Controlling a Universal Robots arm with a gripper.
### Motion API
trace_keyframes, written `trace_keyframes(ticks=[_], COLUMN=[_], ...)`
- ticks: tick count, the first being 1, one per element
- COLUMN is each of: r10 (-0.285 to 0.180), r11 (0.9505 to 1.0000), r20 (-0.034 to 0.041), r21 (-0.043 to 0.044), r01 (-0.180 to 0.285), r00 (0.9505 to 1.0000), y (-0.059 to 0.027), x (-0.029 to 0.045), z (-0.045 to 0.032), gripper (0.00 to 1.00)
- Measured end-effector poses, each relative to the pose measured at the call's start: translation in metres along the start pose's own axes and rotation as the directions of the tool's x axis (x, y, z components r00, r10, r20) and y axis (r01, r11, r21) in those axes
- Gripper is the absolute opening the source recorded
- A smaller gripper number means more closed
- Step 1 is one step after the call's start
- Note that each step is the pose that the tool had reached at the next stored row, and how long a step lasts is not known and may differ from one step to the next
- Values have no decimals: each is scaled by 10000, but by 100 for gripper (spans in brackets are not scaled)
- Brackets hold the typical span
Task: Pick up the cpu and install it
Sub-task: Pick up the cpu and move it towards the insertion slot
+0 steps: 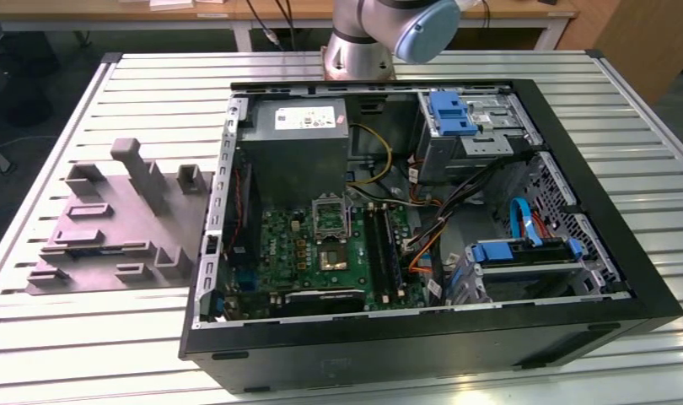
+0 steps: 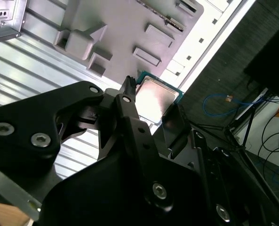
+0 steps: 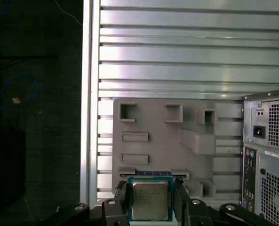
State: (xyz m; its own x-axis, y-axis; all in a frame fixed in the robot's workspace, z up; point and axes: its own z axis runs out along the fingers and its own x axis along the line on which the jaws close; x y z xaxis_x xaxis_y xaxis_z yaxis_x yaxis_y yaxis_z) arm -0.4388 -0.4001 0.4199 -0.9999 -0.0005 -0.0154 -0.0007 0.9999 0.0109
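In the wrist views, I see the gripper (image 3: 151, 197) clenched on the cpu (image 3: 151, 202). Its black fingers (image 3: 122, 200) press against two opposite edges of the chip. In the first wrist view the chip sits squarely between them, its pale silvery top facing the camera and a thin rim of blue-green board showing round it.

The second wrist view catches the same hold from an angle. There the cpu (image 2: 159, 94) shows skewed as a diamond inside the gripper (image 2: 152, 99), with the fingers (image 2: 174, 121) dark against the bright metal.

The chip is held up in the air over the grey moulded tray (image 3: 167, 141), close to one of the tray's edges (it looks large against the tray's little pockets, so it is well clear of them). The tray lies flat on the slatted metal table (image 3: 177, 61).

In the exterior view the tray (image 1: 105, 236) sits just beside the open computer case (image 1: 432, 346), on the exterior view's left. Inside the case the green motherboard (image 1: 319, 253) lies on the case floor. The grey power-supply box (image 1: 302, 139) is beyond it, toward the arm (image 1: 387, 34), which rises at the far side of the table behind the case. The case's rear panel (image 3: 271, 155), with its vents and sockets, shows in the first wrist view next to the tray.
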Motion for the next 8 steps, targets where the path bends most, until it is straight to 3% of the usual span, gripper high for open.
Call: trace_keyframes(ticks=[8], r10=[-1], r11=[10000], r20=[0], r21=[0], r01=[1], r00=[10000], y=[0], x=[-45], z=[1], gripper=[47])
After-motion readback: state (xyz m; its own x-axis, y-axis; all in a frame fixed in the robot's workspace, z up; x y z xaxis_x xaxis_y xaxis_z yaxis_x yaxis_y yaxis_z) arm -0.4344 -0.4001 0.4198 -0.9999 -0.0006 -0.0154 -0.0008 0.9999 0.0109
